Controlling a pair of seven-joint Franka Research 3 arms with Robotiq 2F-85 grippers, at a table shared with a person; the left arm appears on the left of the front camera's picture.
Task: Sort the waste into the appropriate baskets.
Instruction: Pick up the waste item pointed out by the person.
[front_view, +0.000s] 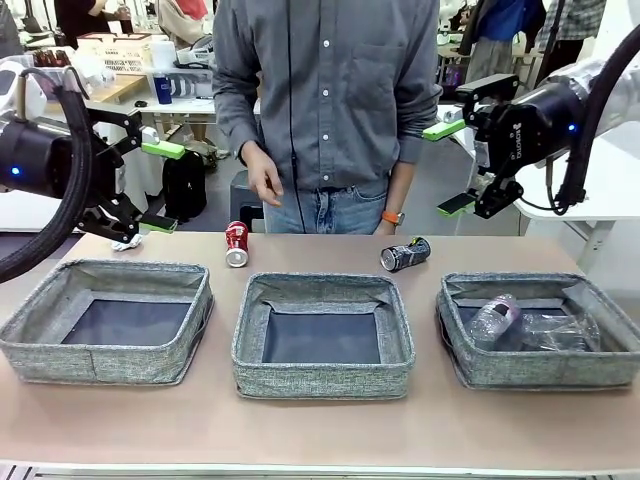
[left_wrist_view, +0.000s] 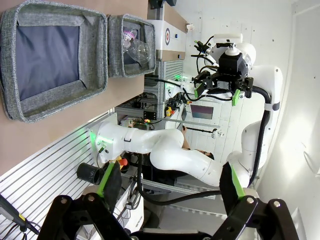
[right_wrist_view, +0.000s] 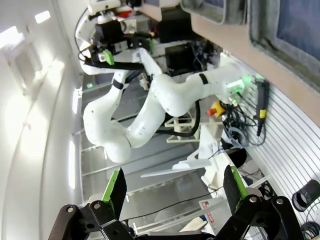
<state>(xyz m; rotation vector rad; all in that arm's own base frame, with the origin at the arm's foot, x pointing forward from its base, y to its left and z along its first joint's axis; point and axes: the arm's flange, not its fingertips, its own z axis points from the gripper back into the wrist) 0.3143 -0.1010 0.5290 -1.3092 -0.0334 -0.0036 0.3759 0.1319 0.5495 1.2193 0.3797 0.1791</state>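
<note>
Front view: left end effector (front_view: 160, 187) and right end effector (front_view: 449, 168), both wide open, empty, held in the air. On the surface (front_view: 320, 430): red can (front_view: 236, 244) at 11 o'clock of middle basket (front_view: 320, 380); black-and-silver can (front_view: 405, 254) at 1 o'clock; paper wad (front_view: 127, 242) at 12 o'clock of left basket (front_view: 100, 365). Left wrist view: two bottles (left_wrist_view: 135, 47) inside right basket (left_wrist_view: 115, 50).

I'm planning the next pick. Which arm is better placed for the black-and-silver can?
Right, probably. The black-and-silver can lies right of centre, nearly below the open right gripper; the open left gripper hangs far left, by the paper wad.
</note>
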